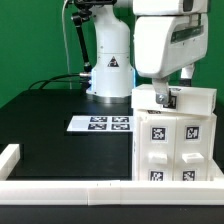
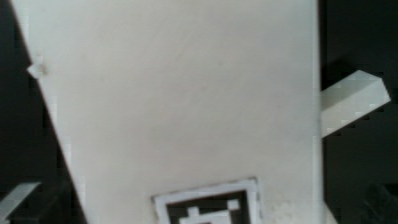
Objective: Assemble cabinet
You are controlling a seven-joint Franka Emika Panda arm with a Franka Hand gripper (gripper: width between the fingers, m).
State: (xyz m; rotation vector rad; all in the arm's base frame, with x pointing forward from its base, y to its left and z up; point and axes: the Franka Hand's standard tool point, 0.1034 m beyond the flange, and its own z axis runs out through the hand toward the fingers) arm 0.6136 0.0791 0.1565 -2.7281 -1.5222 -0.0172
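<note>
Exterior view shows the black table (image 1: 50, 115) with the cabinet (image 1: 175, 140) standing at the exterior view's right, close to the low white border rail (image 1: 60, 190) that runs along the near edge. The cabinet is a large white box and its long axis goes up and down; its tagged front faces the camera. On this front I count four black-and-white square tags in two rows, and one more tag sits higher, just under the arm. No letters or brand words can be read on them, only the square patterns. The white robot arm (image 1: 165, 40) comes down from above, and the gripper (image 1: 163, 95) is at the top of the cabinet. The fingers seem to be on either side of the top part, but how the jaws stand I cannot tell from this view. The robot base (image 1: 110, 60) stands behind, and it carries a small black triangle sign. The marker board (image 1: 102, 124) lies flat on the table at the exterior view's left of the cabinet, apart from it. Wrist view shows a wide white panel (image 2: 178, 110), slightly tilted, with part of one tag (image 2: 210, 205) on it and one finger (image 2: 352, 100) beside the panel; the black table shows on both sides of the panel, and the base is hidden there.
</note>
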